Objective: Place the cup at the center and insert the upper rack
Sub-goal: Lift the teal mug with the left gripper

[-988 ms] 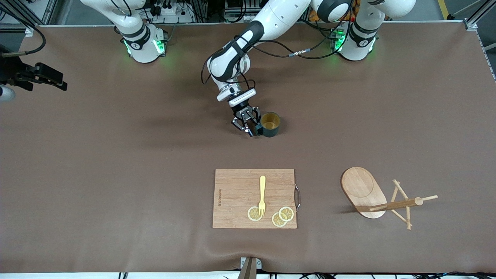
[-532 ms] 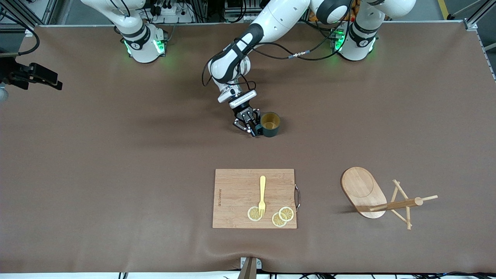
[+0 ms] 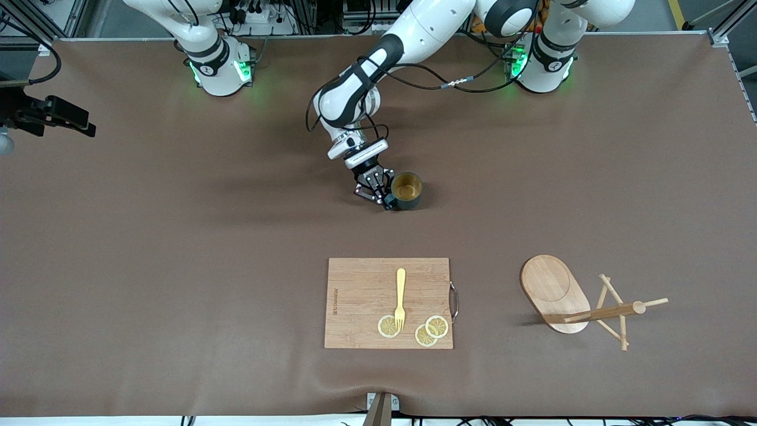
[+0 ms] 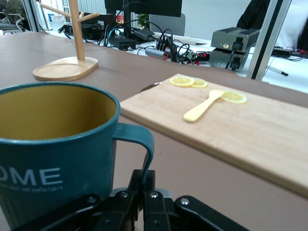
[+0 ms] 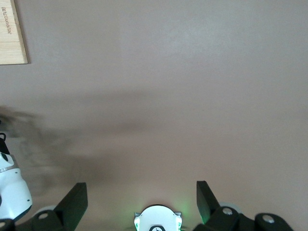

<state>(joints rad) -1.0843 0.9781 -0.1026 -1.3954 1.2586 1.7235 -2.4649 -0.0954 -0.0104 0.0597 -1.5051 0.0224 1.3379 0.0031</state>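
Cup (image 3: 407, 190) handle clenched in left gripper (image 3: 383, 198) fingers; right gripper (image 5: 139, 202) fingers released, waiting.

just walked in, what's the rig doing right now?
The left gripper is shut on the handle of the cup, which sits on the table near its middle, farther from the front camera than the cutting board. The right gripper is open and waiting up over the right arm's end of the table. The upper rack is untouched, toward the left arm's end. The cutting board carries a yellow fork and lemon slices.
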